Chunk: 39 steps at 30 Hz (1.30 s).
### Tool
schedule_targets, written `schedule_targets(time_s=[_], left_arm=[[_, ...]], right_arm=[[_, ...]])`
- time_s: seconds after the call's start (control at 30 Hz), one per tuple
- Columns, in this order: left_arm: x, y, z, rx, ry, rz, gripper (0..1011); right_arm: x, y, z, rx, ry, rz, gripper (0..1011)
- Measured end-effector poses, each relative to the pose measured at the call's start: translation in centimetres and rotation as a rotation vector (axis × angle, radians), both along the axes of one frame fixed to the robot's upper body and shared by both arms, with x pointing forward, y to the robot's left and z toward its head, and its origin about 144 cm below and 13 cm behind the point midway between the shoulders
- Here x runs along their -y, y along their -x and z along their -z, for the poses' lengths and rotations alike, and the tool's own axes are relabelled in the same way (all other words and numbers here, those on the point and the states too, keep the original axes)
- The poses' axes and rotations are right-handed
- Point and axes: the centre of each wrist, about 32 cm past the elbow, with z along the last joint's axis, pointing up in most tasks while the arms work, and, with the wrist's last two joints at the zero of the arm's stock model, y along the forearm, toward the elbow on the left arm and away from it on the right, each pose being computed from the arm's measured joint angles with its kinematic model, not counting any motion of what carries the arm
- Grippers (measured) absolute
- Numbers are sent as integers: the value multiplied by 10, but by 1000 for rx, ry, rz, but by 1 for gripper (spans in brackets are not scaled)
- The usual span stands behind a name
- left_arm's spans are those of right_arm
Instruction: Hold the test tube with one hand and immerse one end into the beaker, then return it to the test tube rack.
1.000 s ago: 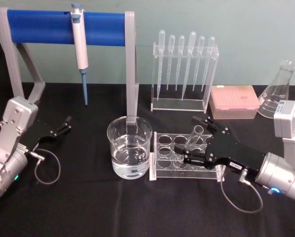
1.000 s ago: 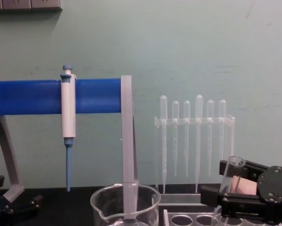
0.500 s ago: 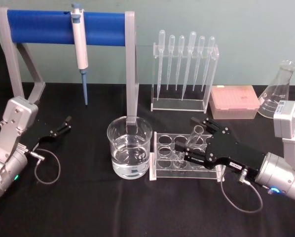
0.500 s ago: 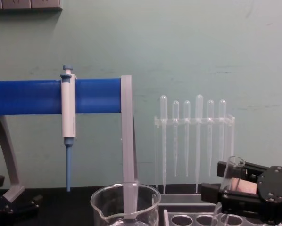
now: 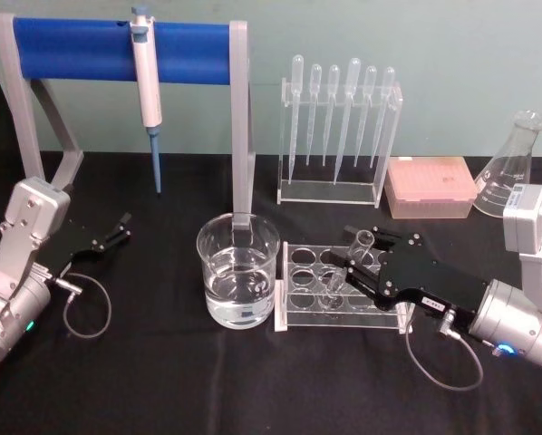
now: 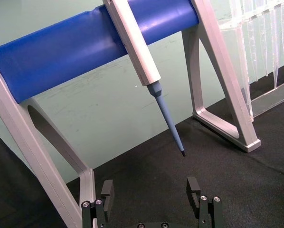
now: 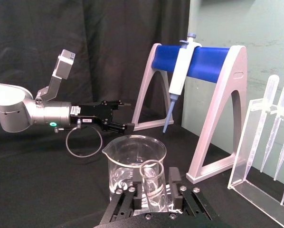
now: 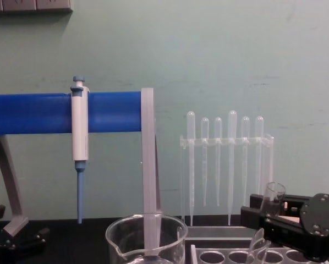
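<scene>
The test tube (image 5: 347, 264) leans in the clear rack (image 5: 300, 304), rim up and rounded end down in a hole. My right gripper (image 5: 350, 255) comes in from the right with a jaw on either side of the tube, shut on it; in the right wrist view the tube (image 7: 153, 184) sits between the black fingers (image 7: 136, 195). The beaker (image 5: 237, 270), holding clear liquid, stands just left of the rack and also shows ahead of the tube as the beaker (image 7: 133, 156). My left gripper (image 5: 115, 228) is held open at the far left above the black cloth.
A blue-barred stand (image 5: 117, 50) with a hanging white pipettor (image 5: 147, 86) stands behind the beaker, its grey leg (image 5: 242, 136) close to the beaker's rim. A pipette rack (image 5: 339, 127), pink box (image 5: 430, 186) and flask (image 5: 511, 172) line the back right.
The right gripper's jaws have come together from wide open onto the test tube. The tube's rim has stayed at about the same height. The left arm has stayed put.
</scene>
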Motion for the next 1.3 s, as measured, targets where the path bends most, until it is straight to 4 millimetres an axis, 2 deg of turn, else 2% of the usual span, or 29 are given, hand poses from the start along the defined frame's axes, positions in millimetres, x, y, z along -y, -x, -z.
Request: schedule_targets(time_s=[0.03,0.2,0.57,0.9,1.3], left_arm=[[0,0,0,0,0,0,1000],[0,0,0,0,0,0,1000],[0,0,0,0,0,0,1000],[0,0,0,0,0,0,1000],[0,0,0,0,0,0,1000]], right_arm=[[0,0,0,0,0,0,339],[0,0,0,0,-1,0,238],[0,0,-1,2,1,-1,238],[1,-8,-24,49,39,-13,238],[-1,-19,-66,34,70,-54,238]])
